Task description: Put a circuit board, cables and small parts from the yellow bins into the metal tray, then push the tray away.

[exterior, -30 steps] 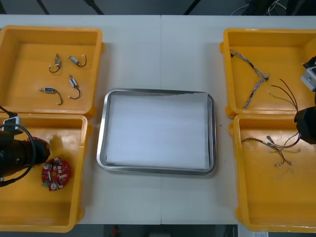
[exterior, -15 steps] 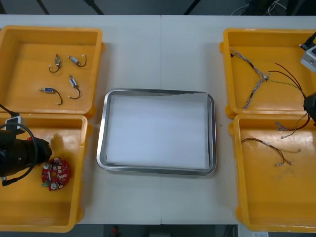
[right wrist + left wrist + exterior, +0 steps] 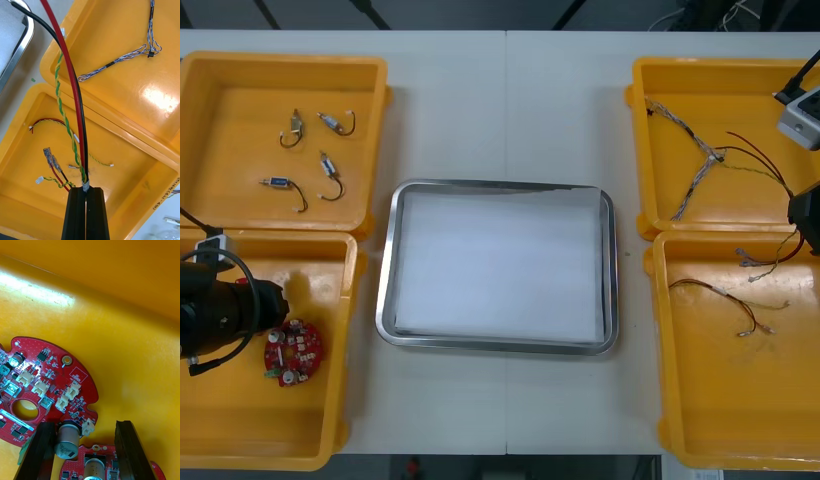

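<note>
Held cable (image 3: 74, 95): red, black and green-yellow twisted strands. One end is pinched in the right claw (image 3: 86, 189), whose fingers are closed on it with barely a gap. In the front view the claw sits at the table's right edge. The cable arcs off it above the far right bin (image 3: 740, 85), and its loose ends hang near the rim where that bin meets the near right bin (image 3: 720, 400).

A blue-and-white cable (image 3: 123, 58) lies on the far right bin's floor. A thin red-and-yellow cable (image 3: 48, 122) lies on the near right bin's floor, apart from the held one.

Board (image 3: 48, 390): round and red, flat on the floor of the near left bin (image 3: 250, 420). The left claw (image 3: 84, 431) is down over it and open, its fingers (image 3: 37, 450) standing well apart. The board's edge and a silver can-shaped component sit between them, the can just beside one finger. The other finger has bare yellow floor beside it. The edge of a second red board (image 3: 97, 461) shows between the fingers, closer to the wrist. You can't tell from these views whether the fingers touch the board.

Tray (image 3: 385, 290): in the middle of the table between the bins, shiny rim, white inside.

Small metal parts (image 3: 277, 182) are scattered on the floor of the far left bin (image 3: 220, 100).
</note>
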